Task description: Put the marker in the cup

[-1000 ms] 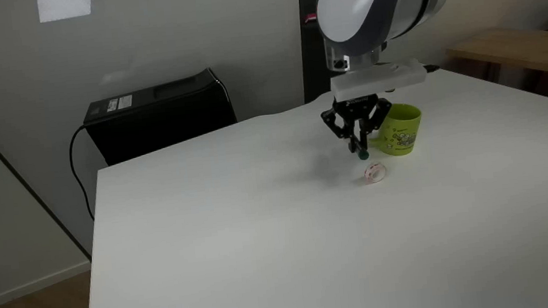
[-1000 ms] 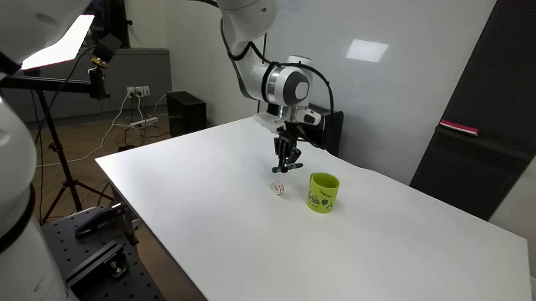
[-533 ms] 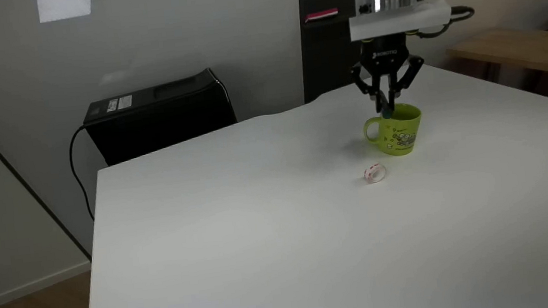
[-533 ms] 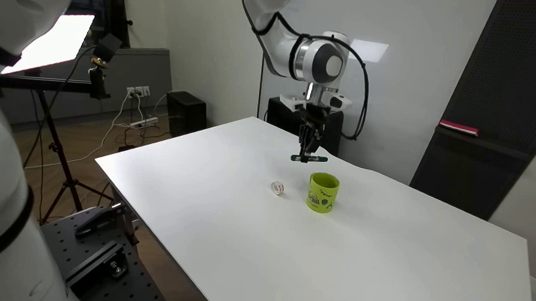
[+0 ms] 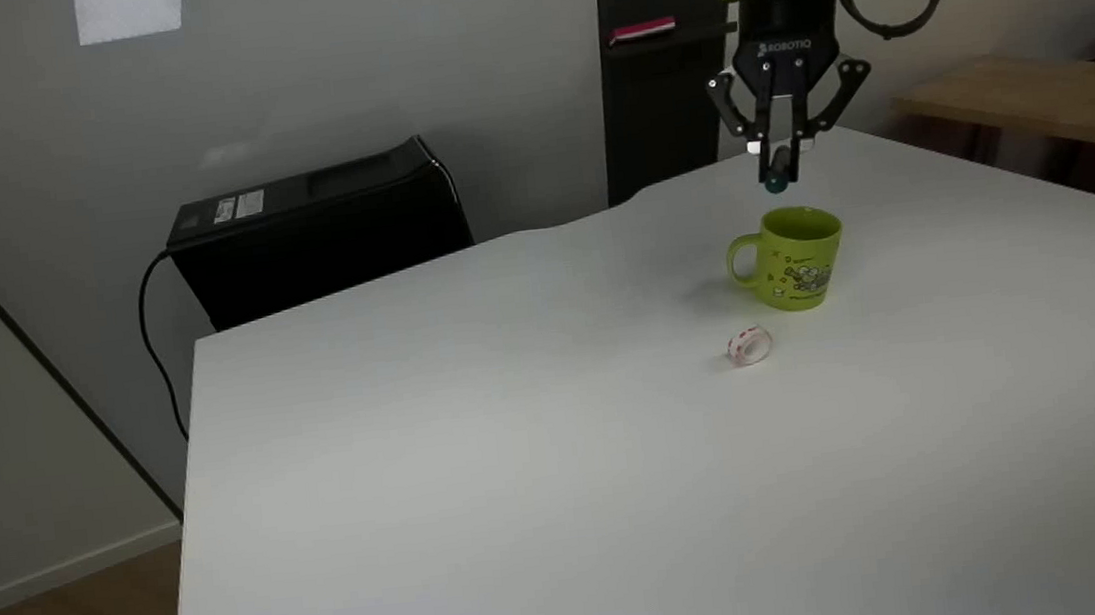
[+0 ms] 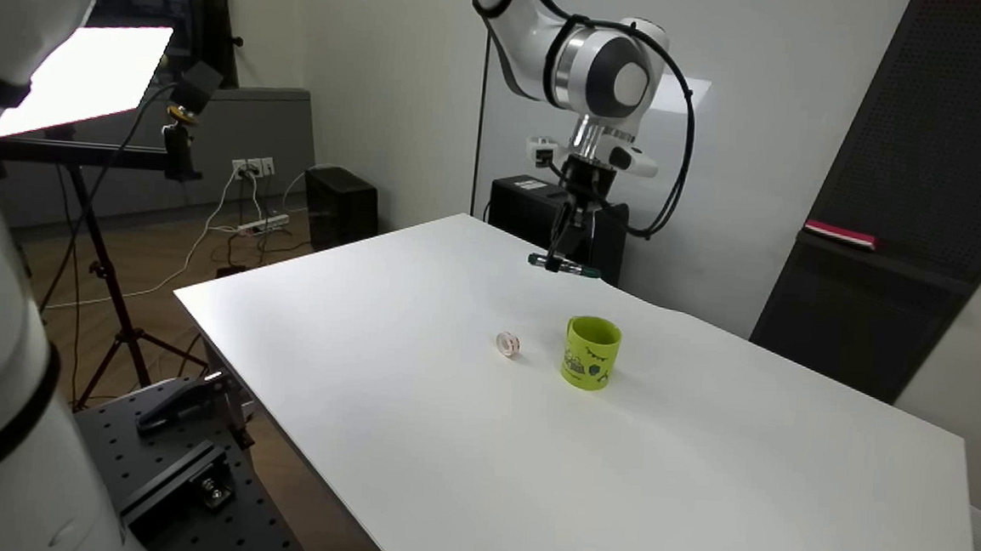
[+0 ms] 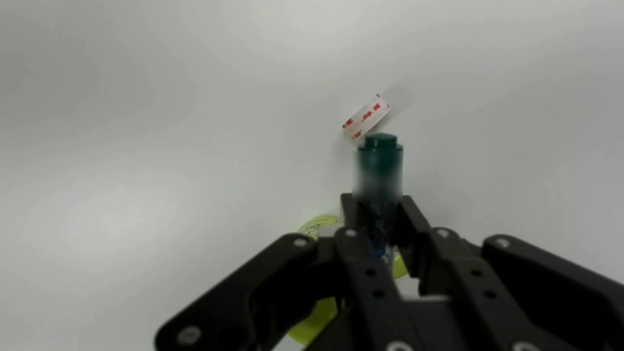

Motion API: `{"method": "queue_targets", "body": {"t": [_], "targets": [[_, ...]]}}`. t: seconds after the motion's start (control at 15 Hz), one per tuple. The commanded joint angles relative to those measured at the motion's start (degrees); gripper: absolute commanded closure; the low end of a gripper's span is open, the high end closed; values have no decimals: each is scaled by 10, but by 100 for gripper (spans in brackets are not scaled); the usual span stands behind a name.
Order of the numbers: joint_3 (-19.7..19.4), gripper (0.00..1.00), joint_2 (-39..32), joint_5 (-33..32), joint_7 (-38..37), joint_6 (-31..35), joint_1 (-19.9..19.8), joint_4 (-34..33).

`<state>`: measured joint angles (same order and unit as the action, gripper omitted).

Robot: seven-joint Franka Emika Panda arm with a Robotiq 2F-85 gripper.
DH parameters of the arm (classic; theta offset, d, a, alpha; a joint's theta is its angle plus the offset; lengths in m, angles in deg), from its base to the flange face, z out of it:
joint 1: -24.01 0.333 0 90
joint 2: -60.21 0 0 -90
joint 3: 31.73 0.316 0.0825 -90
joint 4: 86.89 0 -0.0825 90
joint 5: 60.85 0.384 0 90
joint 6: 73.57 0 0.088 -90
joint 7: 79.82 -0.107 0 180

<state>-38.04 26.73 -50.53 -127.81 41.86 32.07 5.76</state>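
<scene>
The marker point(image 5: 777, 184) is a dark stick with teal-green ends, and it lies about level between my fingers in an exterior view point(image 6: 576, 270). My gripper point(image 5: 779, 165) is shut on the marker and holds it above and behind the cup in an exterior view point(image 6: 553, 261). In the wrist view the marker's green end point(image 7: 380, 156) sticks out past the fingertips point(image 7: 376, 209). The yellow-green cup point(image 5: 798, 268) stands upright on the table, apart from the marker, in both exterior views point(image 6: 590, 358). In the wrist view the cup point(image 7: 314, 321) is partly hidden behind my fingers.
A small white tape roll point(image 5: 749, 345) with red print lies beside the cup; it also shows in the wrist view point(image 7: 366, 117). The white table point(image 5: 481, 454) has its far edge near a black box point(image 5: 319, 229) by the wall.
My gripper has risen with the marker in it. It has moved from beside the cup, low over the table, to above it. The cup and tape roll have not moved.
</scene>
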Motion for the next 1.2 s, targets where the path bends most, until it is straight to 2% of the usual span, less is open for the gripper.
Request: {"method": "queue_targets", "body": {"t": [0.0,0.47,1.13], "targets": [[17,94,-4,55,-19,-9,-43,-1],[29,94,-28,155,-5,-6,-103,-5],[37,94,-60,224,11,1,-140,-13]]}}
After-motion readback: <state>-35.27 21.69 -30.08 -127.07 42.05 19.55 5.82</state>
